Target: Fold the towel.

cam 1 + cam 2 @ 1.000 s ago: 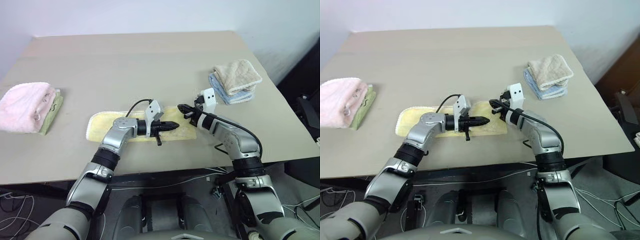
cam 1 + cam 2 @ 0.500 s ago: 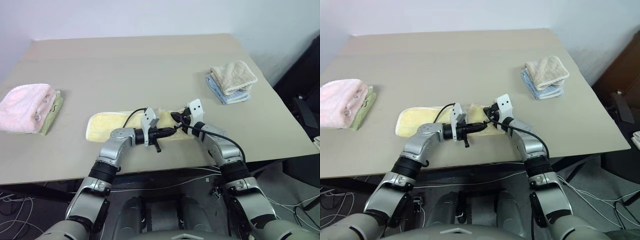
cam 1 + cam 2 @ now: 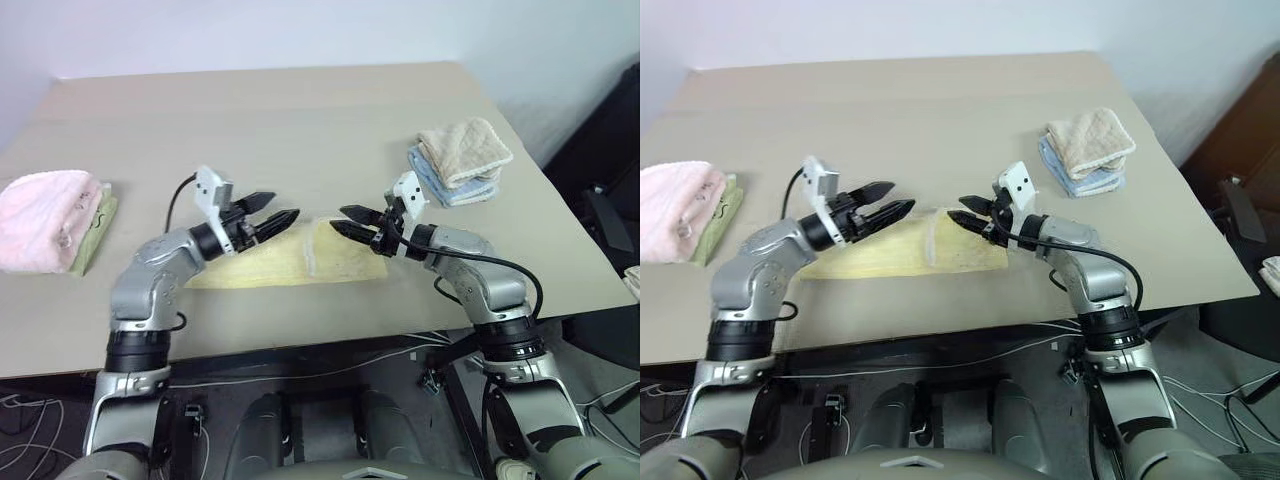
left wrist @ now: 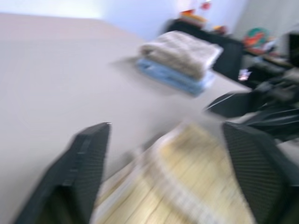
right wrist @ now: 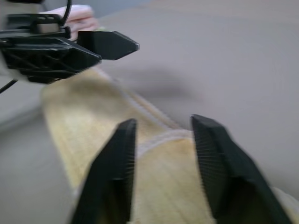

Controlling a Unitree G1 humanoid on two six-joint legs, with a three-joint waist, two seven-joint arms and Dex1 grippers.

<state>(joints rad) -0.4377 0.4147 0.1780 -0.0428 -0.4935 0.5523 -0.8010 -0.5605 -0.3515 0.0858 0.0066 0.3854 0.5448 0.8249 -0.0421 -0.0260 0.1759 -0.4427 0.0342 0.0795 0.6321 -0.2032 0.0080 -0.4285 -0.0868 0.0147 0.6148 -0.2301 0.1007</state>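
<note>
1. The towel (image 3: pixel 290 258) lies flat near the front edge of the table (image 3: pixel 300 120), between the two grippers. A second ago it was a long strip with its left end rounded and open; now its right part is doubled over, with a whitish hem line crossing it near the middle.
2. The left gripper (image 3: pixel 270 222) was pressed shut low on the cloth a second ago; now it hangs above the towel's left half, fingers apart and empty.
3. The right gripper (image 3: pixel 350 222) has pulled back from the fold and hovers over the towel's right part, its fingers also spread, holding nothing.
4. The left wrist view shows the towel's ribbed yellow weave and corded hem, and a beige towel (image 4: pixel 182 52) stacked on a blue one (image 4: pixel 175 79) farther off.
5. The head views add a pink towel (image 3: pixel 45 215) on a green one (image 3: pixel 95 225) at the left edge.
</note>
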